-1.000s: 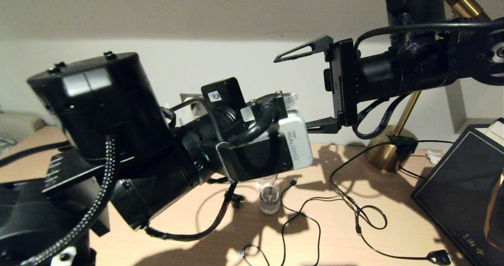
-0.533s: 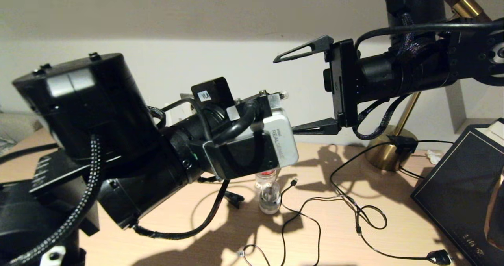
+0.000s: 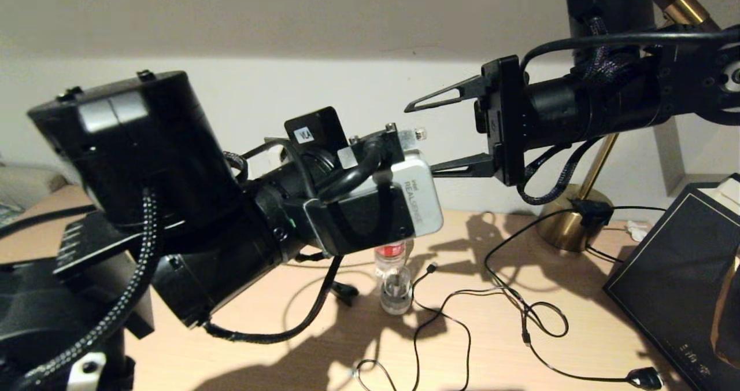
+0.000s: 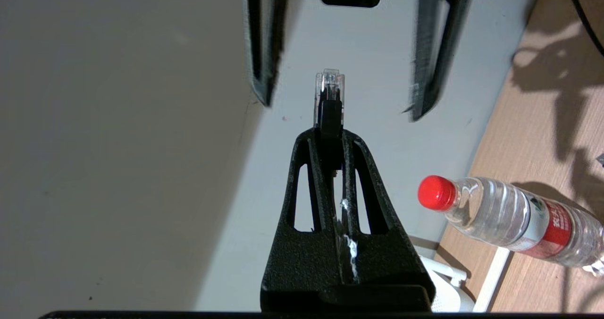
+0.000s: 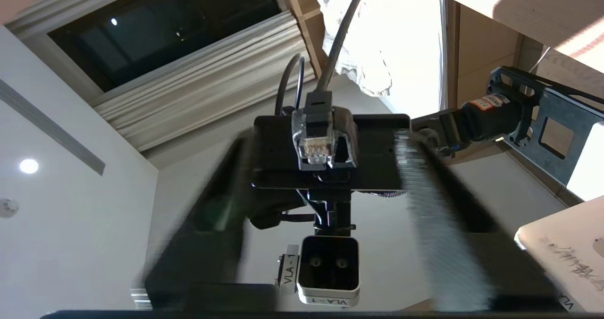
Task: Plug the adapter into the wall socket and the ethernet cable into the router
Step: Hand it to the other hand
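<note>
Two grippers are raised face to face above the desk. The cable point(image 4: 329, 97) is pinched in the left gripper point(image 4: 330, 135), its connector's long axis aimed straight between the spread fingers point(image 4: 262, 40) of the right gripper point(image 3: 430, 131), just beyond. No router port is seen.

Left gripper point(image 4: 330, 135) clamped; right gripper point(image 3: 430, 131) spread

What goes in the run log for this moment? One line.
left gripper: shut on ethernet cable | right gripper: open, facing it | handover pending
</note>
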Controlling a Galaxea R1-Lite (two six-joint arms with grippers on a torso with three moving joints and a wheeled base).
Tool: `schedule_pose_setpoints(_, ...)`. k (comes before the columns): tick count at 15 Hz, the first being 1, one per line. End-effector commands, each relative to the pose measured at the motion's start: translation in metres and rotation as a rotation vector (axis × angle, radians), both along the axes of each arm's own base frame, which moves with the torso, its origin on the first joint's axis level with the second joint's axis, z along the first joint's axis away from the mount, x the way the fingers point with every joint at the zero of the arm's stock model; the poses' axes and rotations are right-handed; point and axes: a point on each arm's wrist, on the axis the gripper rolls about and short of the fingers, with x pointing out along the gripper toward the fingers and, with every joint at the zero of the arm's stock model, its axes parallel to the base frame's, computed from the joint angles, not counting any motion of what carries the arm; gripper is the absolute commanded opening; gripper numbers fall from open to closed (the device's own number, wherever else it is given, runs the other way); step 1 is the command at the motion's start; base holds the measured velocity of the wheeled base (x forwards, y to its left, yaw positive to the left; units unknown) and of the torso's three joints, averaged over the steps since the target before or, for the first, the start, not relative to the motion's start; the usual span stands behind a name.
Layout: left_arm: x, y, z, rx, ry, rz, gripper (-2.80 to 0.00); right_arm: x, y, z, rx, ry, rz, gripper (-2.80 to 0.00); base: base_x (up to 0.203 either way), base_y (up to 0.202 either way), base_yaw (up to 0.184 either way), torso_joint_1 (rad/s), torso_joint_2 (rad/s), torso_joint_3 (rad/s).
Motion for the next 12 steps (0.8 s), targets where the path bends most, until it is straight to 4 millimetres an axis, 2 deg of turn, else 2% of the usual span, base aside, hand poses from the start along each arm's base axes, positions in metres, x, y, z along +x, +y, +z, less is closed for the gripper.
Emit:
schedule_pose_setpoints(1, 0.0024, -0.0038, -0.0012, 0.005, -0.004, 0.0, -2.8, -0.0003, 0.0005, -0.0005, 0.001, 0.012, 0.006, -2.8, 0.0, 0.0, 0.0, 0.0, 0.0, 0.0)
schedule_pose_setpoints(12, 0.0036, -0.0065, -0.0014, -0.001, -0.009, -0.003, -2.8, -0.0001, 0.0005, -0.0022, -0.002, 0.019, 0.004, -2.8, 0.0, 0.0, 0.0, 0.0, 0.0, 0.0)
